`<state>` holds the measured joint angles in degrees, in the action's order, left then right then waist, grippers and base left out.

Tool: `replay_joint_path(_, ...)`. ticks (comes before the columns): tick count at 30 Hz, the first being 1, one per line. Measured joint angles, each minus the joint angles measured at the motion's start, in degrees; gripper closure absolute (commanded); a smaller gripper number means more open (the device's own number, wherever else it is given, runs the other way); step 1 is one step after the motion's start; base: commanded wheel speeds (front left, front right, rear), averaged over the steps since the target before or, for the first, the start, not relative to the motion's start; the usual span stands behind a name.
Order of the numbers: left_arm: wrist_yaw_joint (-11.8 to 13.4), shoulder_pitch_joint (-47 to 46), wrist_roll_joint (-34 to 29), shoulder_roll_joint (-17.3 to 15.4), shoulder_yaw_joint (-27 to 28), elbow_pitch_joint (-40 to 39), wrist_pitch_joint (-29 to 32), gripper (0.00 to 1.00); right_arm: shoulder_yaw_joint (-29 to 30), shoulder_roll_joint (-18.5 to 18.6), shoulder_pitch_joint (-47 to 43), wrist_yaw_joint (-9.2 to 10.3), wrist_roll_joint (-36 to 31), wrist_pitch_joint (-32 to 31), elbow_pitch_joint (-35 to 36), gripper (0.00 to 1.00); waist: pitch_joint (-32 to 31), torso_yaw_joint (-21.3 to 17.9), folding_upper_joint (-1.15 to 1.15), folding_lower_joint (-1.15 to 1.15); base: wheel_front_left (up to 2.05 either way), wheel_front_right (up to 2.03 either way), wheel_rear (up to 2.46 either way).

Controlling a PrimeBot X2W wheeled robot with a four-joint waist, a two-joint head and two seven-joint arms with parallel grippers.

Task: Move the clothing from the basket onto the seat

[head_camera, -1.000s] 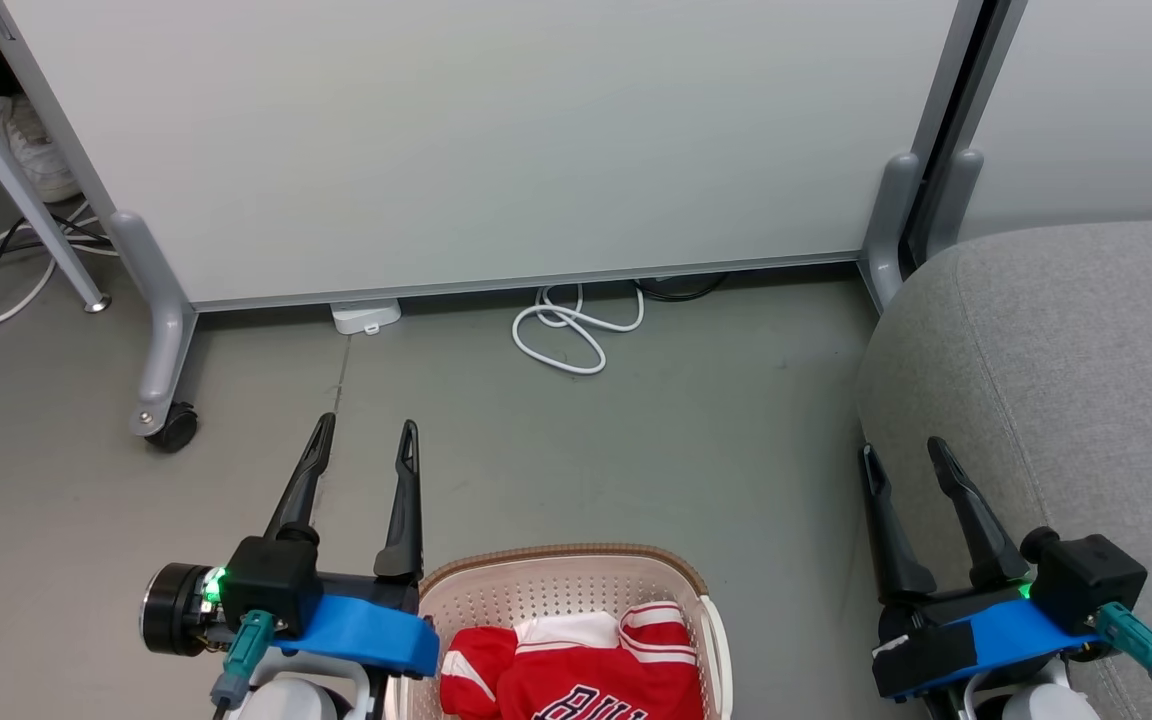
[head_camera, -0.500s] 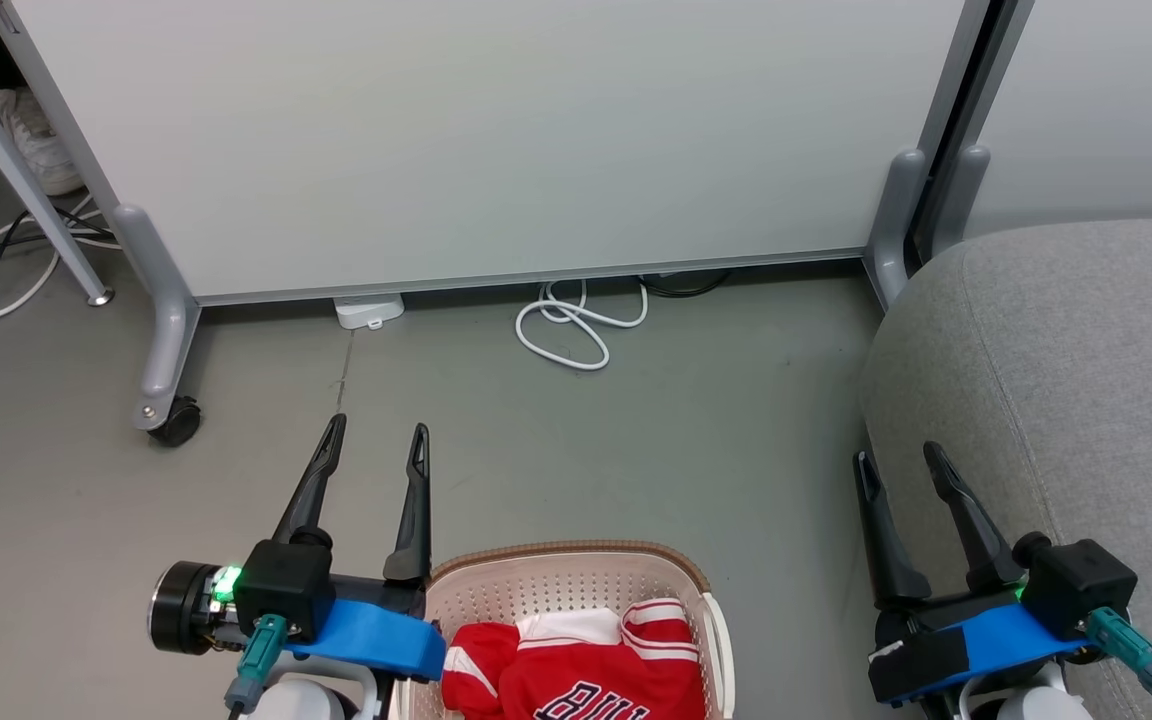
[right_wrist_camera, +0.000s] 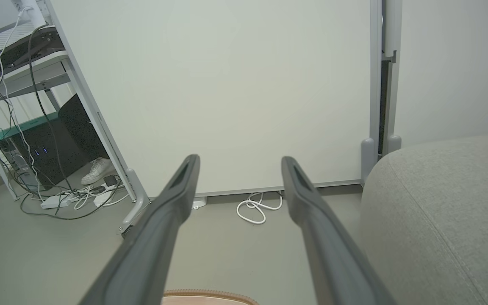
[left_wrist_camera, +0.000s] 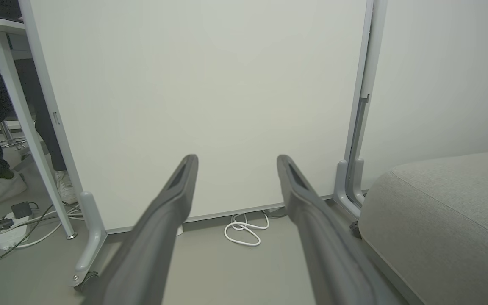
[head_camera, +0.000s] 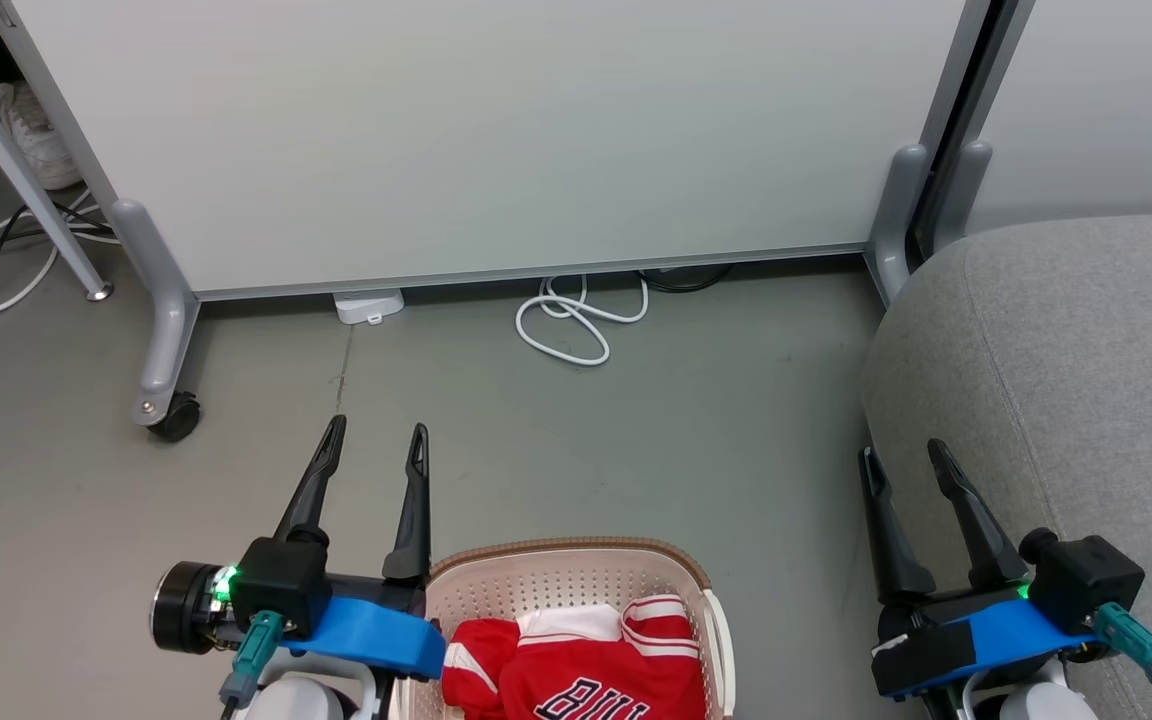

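The left tool [head_camera: 379, 427] hovers spread and empty beside the basket [head_camera: 576, 548] holding the red jersey [head_camera: 586, 670], right tool [head_camera: 901, 450] likewise spread by the grey seat [head_camera: 1086, 350]; the pickup looks not yet begun, and next calls for a tool reaching down into the basket

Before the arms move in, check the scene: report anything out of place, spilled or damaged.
Nothing is spilled or damaged. The jersey lies crumpled in the basket. A white cable lies in loose loops on the floor below the partition, apart from basket and seat.
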<state>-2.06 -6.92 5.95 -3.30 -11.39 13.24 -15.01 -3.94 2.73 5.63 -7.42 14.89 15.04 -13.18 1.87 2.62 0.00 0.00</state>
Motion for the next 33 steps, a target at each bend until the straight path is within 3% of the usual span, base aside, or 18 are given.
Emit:
replay_joint_path(18,-3.9,-7.8,-2.6,-0.9,-3.0,8.1,-0.1,0.00,0.2,0.0,2.8,0.00,-1.6,0.0,3.5,0.00,5.0,-1.3,0.00,0.00,0.00,0.00,0.00)
replay_joint_path(33,-5.2,-23.7,-3.7,-2.0,-14.9,24.4,-0.1,0.00,-0.4,0.2,12.2,-0.05,-5.2,0.0,8.3,0.00,19.9,-4.2,0.00,0.00,0.00,0.00,0.00)
